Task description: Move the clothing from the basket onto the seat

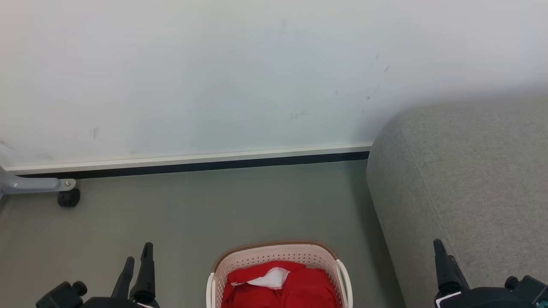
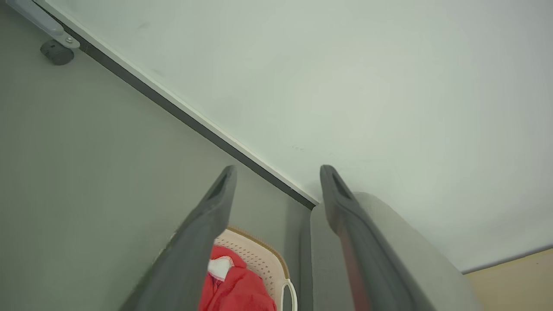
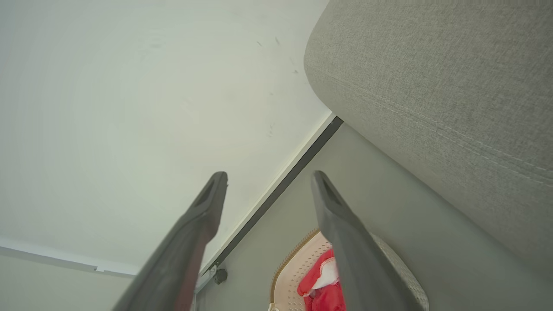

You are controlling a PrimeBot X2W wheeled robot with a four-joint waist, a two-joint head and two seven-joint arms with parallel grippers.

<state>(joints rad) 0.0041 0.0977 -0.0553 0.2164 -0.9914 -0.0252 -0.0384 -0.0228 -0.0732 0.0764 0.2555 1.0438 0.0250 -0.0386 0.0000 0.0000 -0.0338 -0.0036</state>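
Fingers of the left gripper [image 1: 138, 253] and right gripper [image 3: 268, 181] stand fully spread and empty, flanking the basket [image 1: 274, 255] on the floor, where the red clothing [image 1: 299, 288] lies heaped just beside the seat [image 1: 471, 179], presumably to keep the transfer short.

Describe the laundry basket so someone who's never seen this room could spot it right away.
Find the big grey sofa by the white wall; on the grey floor just left of it stands the basket. It is cream-white perforated plastic with a brown rim, and unlike anything around it, it holds bright red clothing with a white patch.
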